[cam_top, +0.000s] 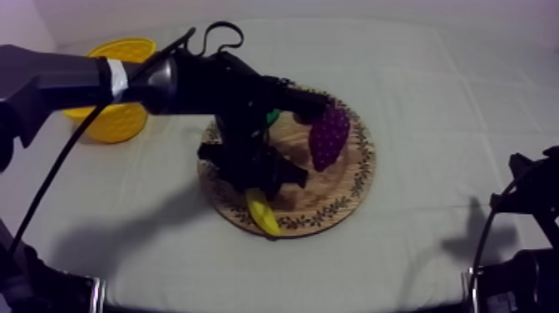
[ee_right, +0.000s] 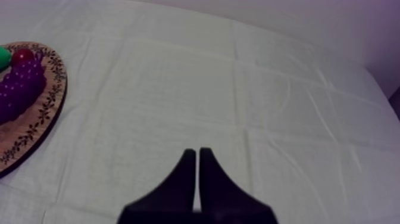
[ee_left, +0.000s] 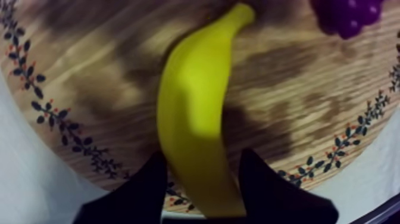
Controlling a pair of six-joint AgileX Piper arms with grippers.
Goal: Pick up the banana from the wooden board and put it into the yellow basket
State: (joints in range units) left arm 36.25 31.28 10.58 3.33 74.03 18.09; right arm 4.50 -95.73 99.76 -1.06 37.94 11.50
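The yellow banana (cam_top: 264, 216) (ee_left: 193, 107) lies on the round wooden board (cam_top: 349, 191) (ee_left: 309, 77), near its front rim. My left gripper (cam_top: 264, 196) (ee_left: 202, 159) hangs low over the banana, open, with one black finger on each side of the banana's near end. The banana rests on the wood. The yellow basket (cam_top: 116, 121) stands at the back left of the table, behind my left arm. My right gripper (ee_right: 197, 152) is shut on nothing, its fingers together as a wedge over bare cloth to the right of the board (ee_right: 41, 113).
A purple bunch of grapes (cam_top: 328, 137) (ee_left: 348, 15) (ee_right: 18, 89) lies on the board beyond the banana. A small red fruit (ee_right: 24, 56) and a green pear (ee_right: 3, 58) (cam_top: 272, 116) sit behind it. My right arm (cam_top: 524, 196) rests at the table's right edge.
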